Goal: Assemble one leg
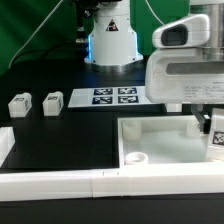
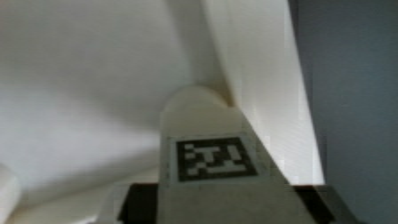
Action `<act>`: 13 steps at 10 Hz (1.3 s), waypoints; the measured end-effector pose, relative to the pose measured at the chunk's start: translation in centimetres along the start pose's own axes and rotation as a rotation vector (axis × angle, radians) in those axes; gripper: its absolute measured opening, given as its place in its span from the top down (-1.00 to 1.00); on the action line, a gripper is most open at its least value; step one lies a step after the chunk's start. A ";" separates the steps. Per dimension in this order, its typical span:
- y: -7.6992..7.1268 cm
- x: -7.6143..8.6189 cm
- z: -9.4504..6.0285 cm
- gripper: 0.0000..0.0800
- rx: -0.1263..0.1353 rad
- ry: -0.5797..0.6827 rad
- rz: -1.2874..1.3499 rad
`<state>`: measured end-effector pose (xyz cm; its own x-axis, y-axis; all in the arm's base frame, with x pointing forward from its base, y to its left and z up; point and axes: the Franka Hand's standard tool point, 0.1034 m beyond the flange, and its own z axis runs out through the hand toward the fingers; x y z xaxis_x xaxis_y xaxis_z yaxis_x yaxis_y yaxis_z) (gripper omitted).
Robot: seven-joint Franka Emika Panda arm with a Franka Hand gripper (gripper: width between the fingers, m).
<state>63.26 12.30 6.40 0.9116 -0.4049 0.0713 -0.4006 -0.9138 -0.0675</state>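
My gripper [image 1: 207, 122] is at the exterior view's right, shut on a white leg [image 1: 214, 137] with a black-and-white tag. It holds the leg over the right side of the large white tray-like panel [image 1: 160, 135]. In the wrist view the leg [image 2: 217, 140] stands between my dark fingers [image 2: 150, 202], its tag facing the camera, and my gripper [image 2: 224, 204] is closed on it. The leg's far end lies close to an inner corner of the panel [image 2: 89, 90]; I cannot tell whether it touches. Two more legs [image 1: 19, 103] [image 1: 52, 101] sit on the black table at the left.
The marker board [image 1: 113, 96] lies at the middle back, in front of the robot base [image 1: 110, 40]. A white rail [image 1: 60, 181] runs along the front edge, with a white piece [image 1: 5, 146] at the left. A round socket [image 1: 137, 157] sits in the panel's front left corner.
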 end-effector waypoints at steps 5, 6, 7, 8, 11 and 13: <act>0.3 0.2 0.1 0.26 0.025 -0.026 0.561; 0.3 0.1 0.2 0.26 0.037 -0.042 0.732; 0.4 0.1 0.2 0.26 0.068 -0.061 0.892; 0.5 0.0 0.2 0.26 0.105 -0.077 1.037; 0.3 -0.2 0.3 0.26 0.133 -0.097 1.183; 0.1 -0.6 0.4 -0.19 0.117 -0.083 1.012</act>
<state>62.71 12.44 5.91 0.1558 -0.9775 -0.1419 -0.9788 -0.1334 -0.1552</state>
